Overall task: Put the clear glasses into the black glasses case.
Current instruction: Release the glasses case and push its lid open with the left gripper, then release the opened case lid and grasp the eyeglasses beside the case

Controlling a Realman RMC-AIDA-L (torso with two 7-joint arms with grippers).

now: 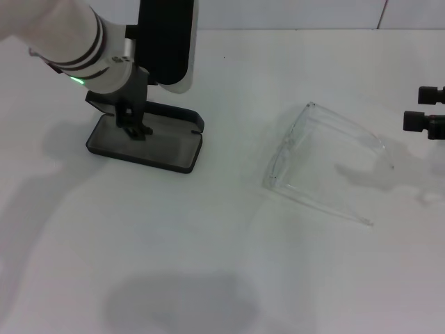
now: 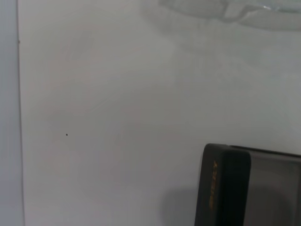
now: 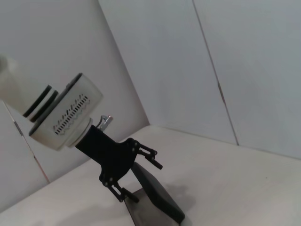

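While the left gripper (image 1: 136, 126), fingers spread and holding nothing, hovers above the open black glasses case (image 1: 167, 149), the clear glasses (image 1: 320, 160) lie well apart on the table (image 1: 208, 264). Right gripper (image 1: 425, 111): parked at the right edge, open and empty. Risk: slick thin frame slips when grabbed.

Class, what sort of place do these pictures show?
Probably a robot test bench or lab: a bare white table, plain white wall panels, and only the black glasses case and clear glasses set out.
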